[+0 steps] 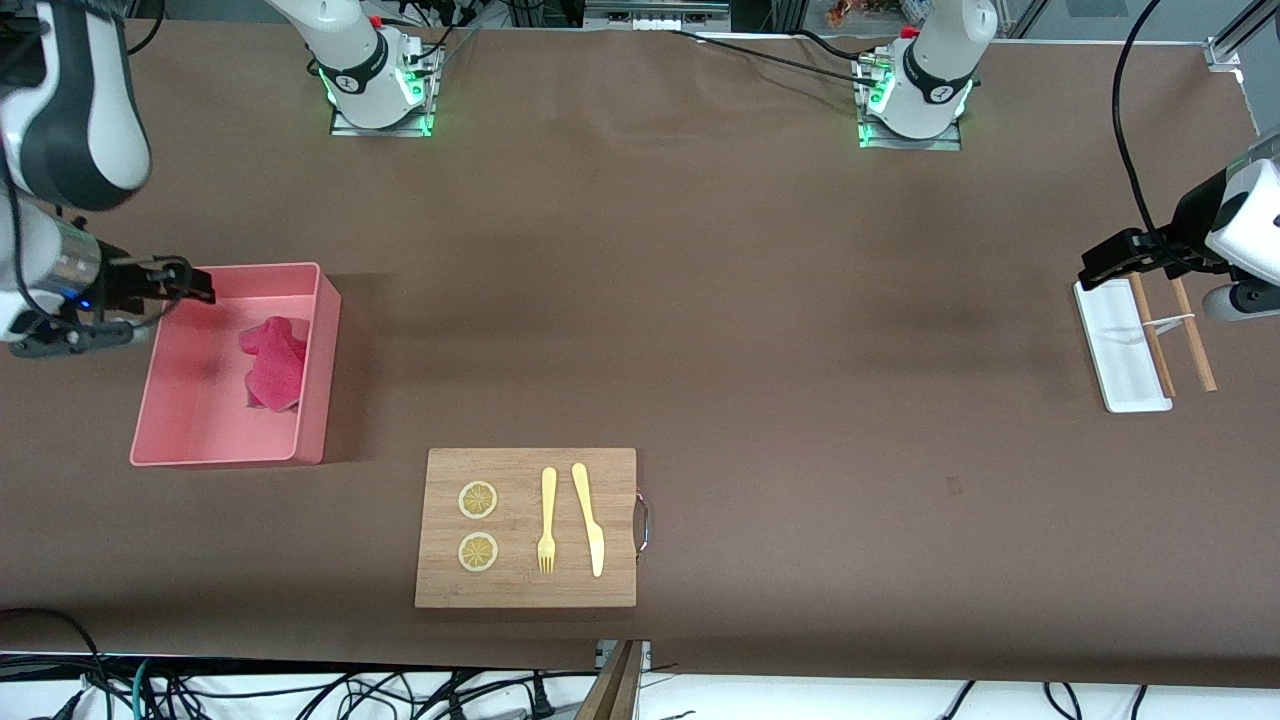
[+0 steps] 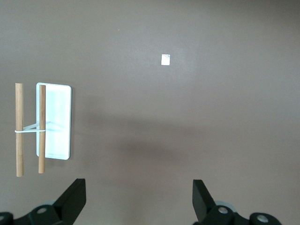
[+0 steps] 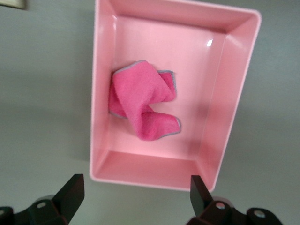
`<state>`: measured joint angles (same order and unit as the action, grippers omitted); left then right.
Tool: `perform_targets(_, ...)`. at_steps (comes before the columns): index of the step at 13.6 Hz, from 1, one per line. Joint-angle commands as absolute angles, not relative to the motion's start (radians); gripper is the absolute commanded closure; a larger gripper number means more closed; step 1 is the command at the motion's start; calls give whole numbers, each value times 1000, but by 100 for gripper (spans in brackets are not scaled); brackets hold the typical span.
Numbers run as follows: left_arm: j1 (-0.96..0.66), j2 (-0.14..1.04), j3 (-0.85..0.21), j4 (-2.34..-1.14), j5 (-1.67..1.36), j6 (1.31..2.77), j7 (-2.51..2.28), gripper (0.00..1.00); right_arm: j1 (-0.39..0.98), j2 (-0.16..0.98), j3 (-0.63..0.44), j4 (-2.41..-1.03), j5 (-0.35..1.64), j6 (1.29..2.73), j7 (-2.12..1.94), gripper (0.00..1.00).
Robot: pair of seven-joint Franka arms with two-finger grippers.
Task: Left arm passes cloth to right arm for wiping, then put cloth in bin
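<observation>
The pink cloth (image 1: 272, 365) lies crumpled inside the pink bin (image 1: 325, 370) at the right arm's end of the table. The right wrist view shows the cloth (image 3: 143, 105) with its grey edging on the floor of the bin (image 3: 101, 93), touching nothing but the bin. My right gripper (image 1: 195, 283) hangs over the bin's rim, open and holding nothing (image 3: 136, 185). My left gripper (image 1: 1100, 268) waits at the left arm's end of the table beside a white tray. It is open with only bare table between its fingers (image 2: 139, 187).
A wooden board (image 1: 525, 527) with two lemon slices, a fork and a knife lies nearer the front camera, mid-table. A small white tray (image 1: 1120, 345) (image 2: 54, 119) and two banded wooden sticks (image 1: 1195, 335) (image 2: 18, 129) sit below the left gripper. A small white mark (image 2: 165, 59) is on the table.
</observation>
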<state>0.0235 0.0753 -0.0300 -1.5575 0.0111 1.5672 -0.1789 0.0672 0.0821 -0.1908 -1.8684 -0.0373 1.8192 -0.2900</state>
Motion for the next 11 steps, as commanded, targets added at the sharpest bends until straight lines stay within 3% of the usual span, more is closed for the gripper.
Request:
perform_targets(1, 15, 112, -38, -1523, 3, 1543, -181, 0, 63, 9, -155, -1810, -11, 1705, -225, 0)
perform_targets(7, 2, 152, -48, -1523, -8, 1536, -184, 0, 64, -38, -69, -1642, -11, 1481, -94, 0)
perform_targets(11, -2, 155, -48, -1522, -6, 1534, -178, 0, 64, -38, -58, -1637, 12, 1488, -72, 0)
